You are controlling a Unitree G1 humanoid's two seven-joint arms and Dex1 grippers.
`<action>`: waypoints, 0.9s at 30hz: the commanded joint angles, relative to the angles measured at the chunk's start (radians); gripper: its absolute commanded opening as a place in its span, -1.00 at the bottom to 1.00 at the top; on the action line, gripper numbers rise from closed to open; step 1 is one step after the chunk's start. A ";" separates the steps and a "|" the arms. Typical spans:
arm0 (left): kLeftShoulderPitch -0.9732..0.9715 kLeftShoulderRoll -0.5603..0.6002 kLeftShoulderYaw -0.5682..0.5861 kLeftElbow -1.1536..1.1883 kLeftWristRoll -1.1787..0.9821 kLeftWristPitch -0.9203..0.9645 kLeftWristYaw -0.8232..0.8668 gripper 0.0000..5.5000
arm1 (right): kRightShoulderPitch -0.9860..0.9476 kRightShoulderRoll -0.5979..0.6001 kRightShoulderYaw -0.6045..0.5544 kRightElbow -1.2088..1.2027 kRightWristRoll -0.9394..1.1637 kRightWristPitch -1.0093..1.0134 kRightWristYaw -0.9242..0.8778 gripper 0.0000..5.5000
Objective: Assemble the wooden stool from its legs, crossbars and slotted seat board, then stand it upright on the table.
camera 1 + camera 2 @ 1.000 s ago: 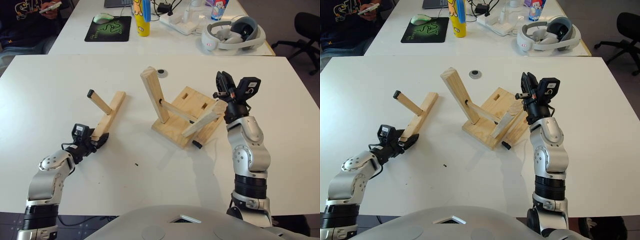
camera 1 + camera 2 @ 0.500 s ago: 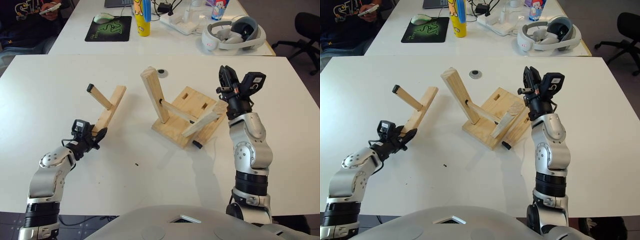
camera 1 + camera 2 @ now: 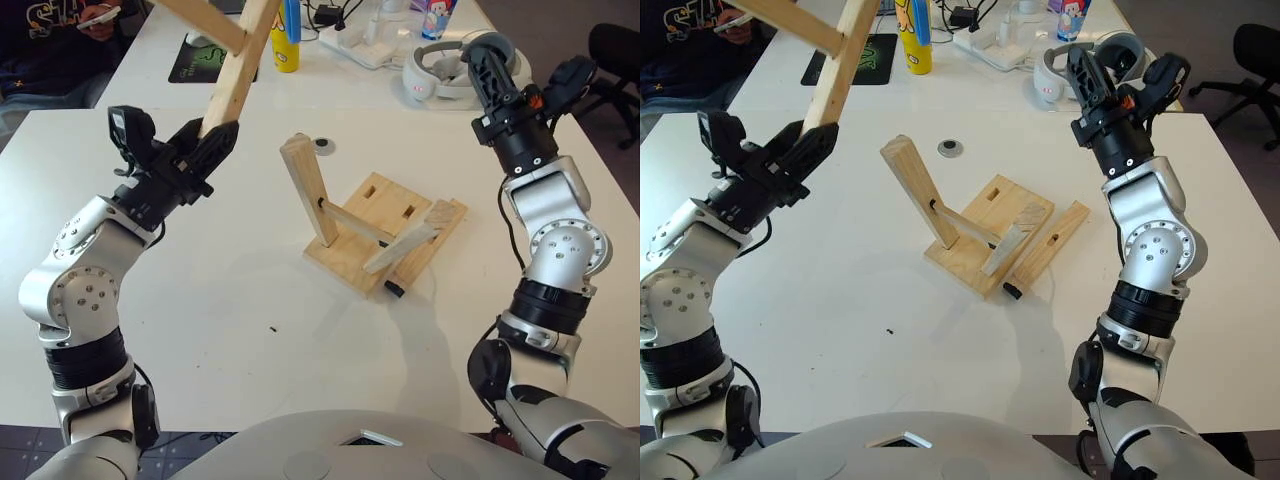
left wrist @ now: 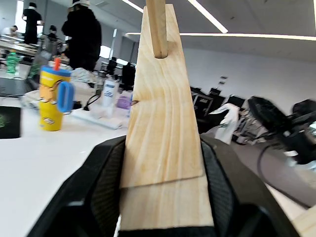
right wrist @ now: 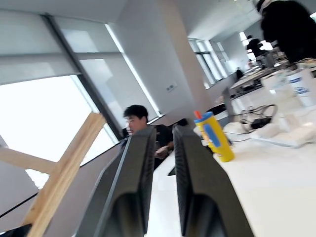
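The left gripper had been down at table level a second before, closing on the near end of the loose leg that lay flat. Now it stood high above the table's left side, fingers clamped on the leg's lower end, and the leg pointed up and away with its crossbar jutting out near the top. The left wrist view showed the wood wedged squarely between both fingers, so the hold looked firm. That piece was off the table and, by my reading, ready to be carried to the seat.

In the middle the part-built stool had not shifted. The seat lay flat with empty slots showing. One leg stood up from its left side, and a second crossbar ran from that leg to another leg leaning across the seat's near right edge.

The right gripper had hovered just beside the seat's right edge, near the leaning leg. It had since risen and drawn back over the table's far right edge. Its fingers were a little apart with nothing between them.

So the right arm seemed to have cleared out of the way. The next step was likely to lower the lifted leg toward a free slot, which would need the leg turned end-down first. The stool was far from finished, and standing it upright remained.
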 commanded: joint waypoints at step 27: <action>-0.206 0.060 -0.175 -0.021 0.126 -0.175 0.252 -0.25 | -0.044 -0.298 0.465 0.152 -0.397 -0.025 0.039 -0.76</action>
